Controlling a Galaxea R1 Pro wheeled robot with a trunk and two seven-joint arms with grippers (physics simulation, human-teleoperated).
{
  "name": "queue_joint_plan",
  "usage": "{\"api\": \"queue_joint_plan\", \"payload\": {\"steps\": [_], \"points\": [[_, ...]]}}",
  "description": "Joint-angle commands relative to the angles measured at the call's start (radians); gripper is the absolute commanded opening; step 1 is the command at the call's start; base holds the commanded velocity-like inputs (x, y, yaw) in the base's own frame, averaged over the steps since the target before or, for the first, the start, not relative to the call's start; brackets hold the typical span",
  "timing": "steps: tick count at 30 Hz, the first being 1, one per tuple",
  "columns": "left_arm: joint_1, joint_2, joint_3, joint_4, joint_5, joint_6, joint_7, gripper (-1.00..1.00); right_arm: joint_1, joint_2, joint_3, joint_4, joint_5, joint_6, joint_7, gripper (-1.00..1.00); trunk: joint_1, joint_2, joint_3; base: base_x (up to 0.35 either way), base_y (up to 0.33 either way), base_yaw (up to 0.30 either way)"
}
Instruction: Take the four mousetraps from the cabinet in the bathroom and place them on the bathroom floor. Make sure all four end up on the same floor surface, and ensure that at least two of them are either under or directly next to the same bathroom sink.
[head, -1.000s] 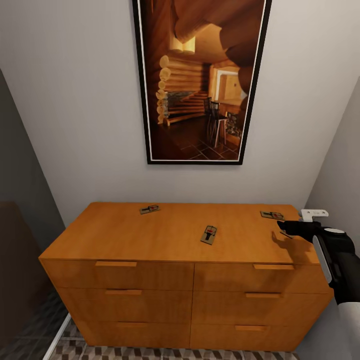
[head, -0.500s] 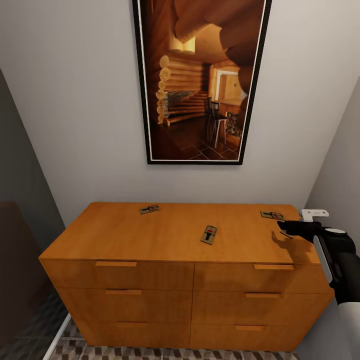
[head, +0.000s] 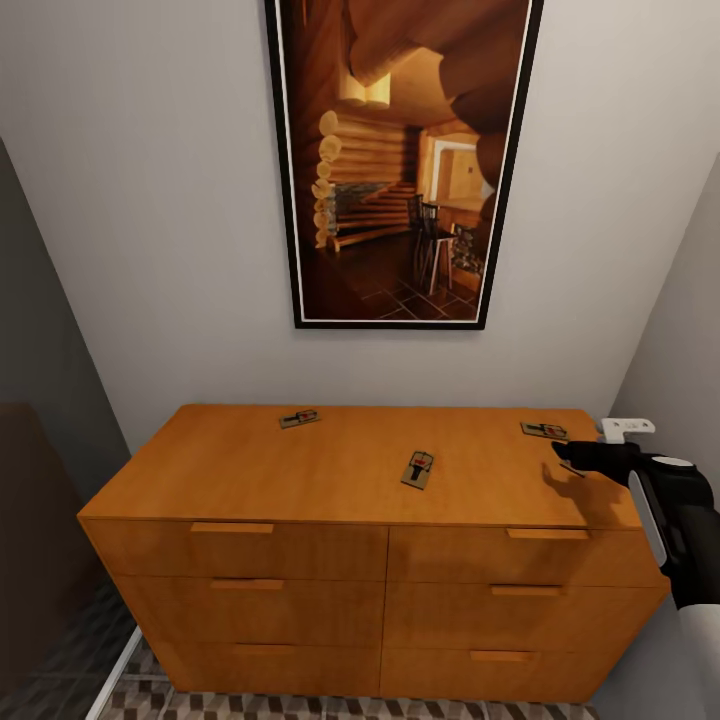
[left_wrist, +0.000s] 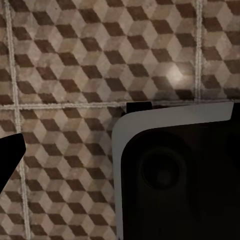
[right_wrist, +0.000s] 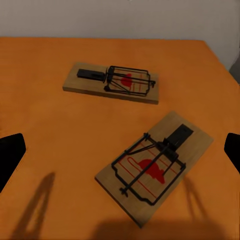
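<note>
Nudged slightly toward 9 o'clock since earlier: right gripper (head: 566, 455) | jaws spread, empty | lower squarely over nearest mousetrap (right_wrist: 155, 167) on cabinet (head: 300, 480), gripping board edges, avoiding wire | left gripper (left_wrist: 10, 155) over bathroom floor (left_wrist: 75, 60), jaw state indeterminable

I get soft, even, warm light with no glare, the cabinet (head: 350, 470) top bright and its left side falling into dim grey, faint claw shadows on the wood by the mousetraps (right_wrist: 155, 165), and a pale sheen on the floor (left_wrist: 172, 75); renders slightly soft.
</note>
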Motion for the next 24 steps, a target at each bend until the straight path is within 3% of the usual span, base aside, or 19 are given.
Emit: {"api": "queue_joint_plan", "payload": {"steps": [1,18,21,24], "points": [[-0.001,0.000,-0.003,0.001,0.000,-0.003,-0.001,1.00,-0.001,0.000,-0.001,-0.001,0.004,0.005,0.008,1.00,0.000,-0.001,-0.001,0.000,0.000,0.000],[-0.001,0.000,-0.003,0.001,0.000,-0.003,-0.001,1.00,0.000,-0.003,-0.015,-0.001,0.004,0.005,0.041,1.00,0.000,-0.001,-0.001,0.000,0.000,0.000],[-0.001,0.000,-0.003,0.001,-0.001,-0.003,-0.001,1.00,0.000,-0.004,-0.027,-0.001,0.004,0.004,0.055,1.00,0.000,-0.001,-0.001,0.000,0.000,0.000],[-0.001,0.000,-0.003,0.001,0.000,-0.003,-0.001,1.00,0.000,-0.005,-0.074,-0.001,0.005,0.005,0.079,1.00,0.000,-0.001,-0.001,0.000,0.000,0.000]]}}
